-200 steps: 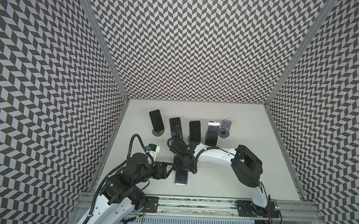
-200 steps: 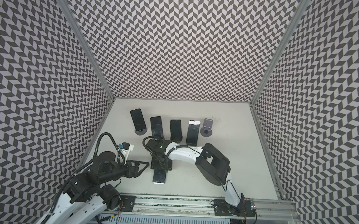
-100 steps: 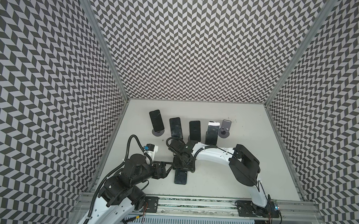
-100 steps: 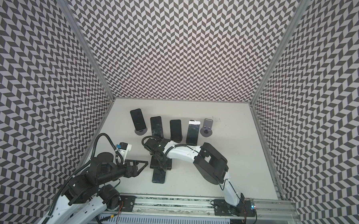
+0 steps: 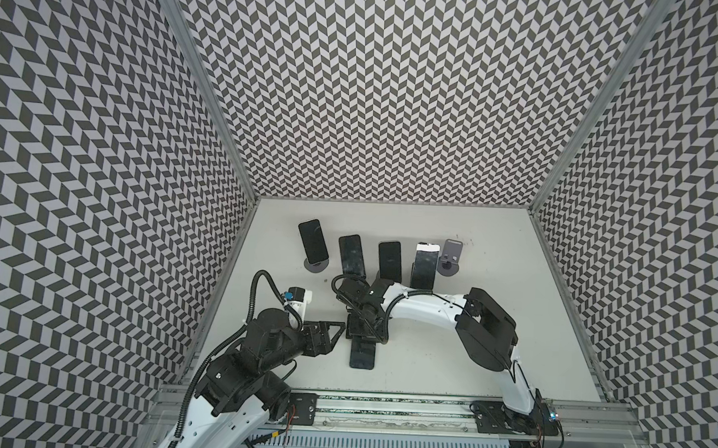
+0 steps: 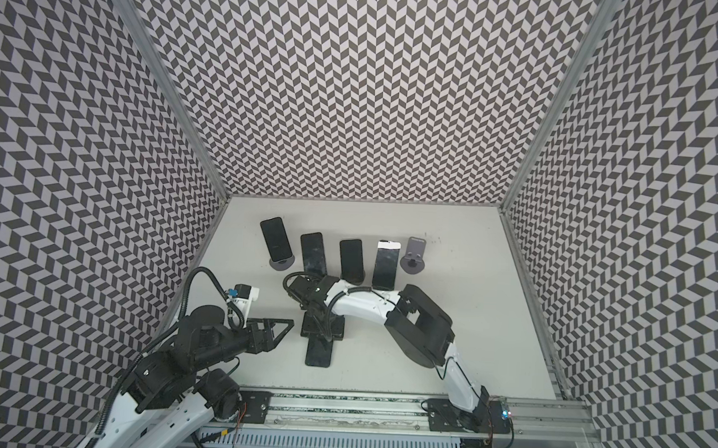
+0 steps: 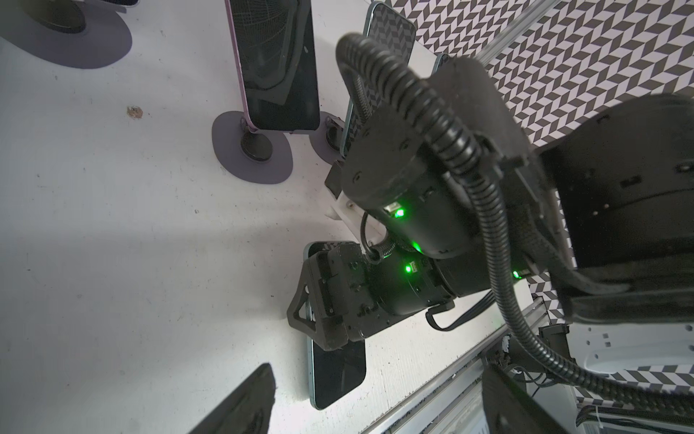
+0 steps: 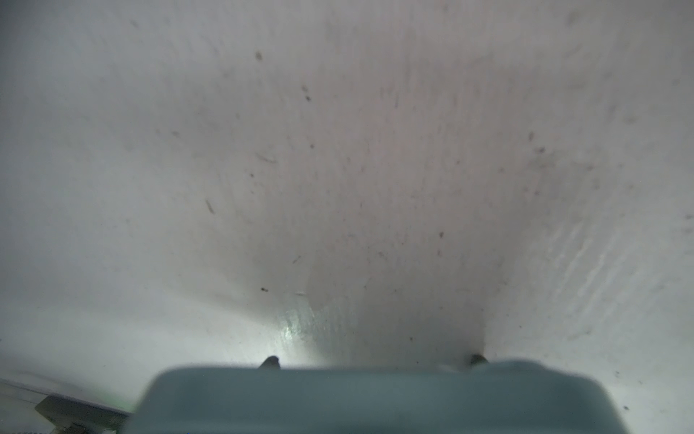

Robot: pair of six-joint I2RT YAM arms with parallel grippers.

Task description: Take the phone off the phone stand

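Phone held above the table, right gripper clamped across it.

In both top views I see the dark phone point(image 5: 362, 356) held above the white table point(image 5: 488, 364), just below the middle of the frame. Its lower end sticks out from under my right gripper point(image 5: 367, 335), whose fingers close on the phone's long sides. The right wrist view shows two fingertips point(image 8: 270, 362) poking past a blurred blue-grey edge. My left gripper point(image 5: 332, 336) sits just left of the phone, fingers spread with nothing between them. Higher in the frame, four more phones point(image 5: 390, 259) lean on stands in a row, and an empty phone stand point(image 5: 450, 260) ends the row on the right.
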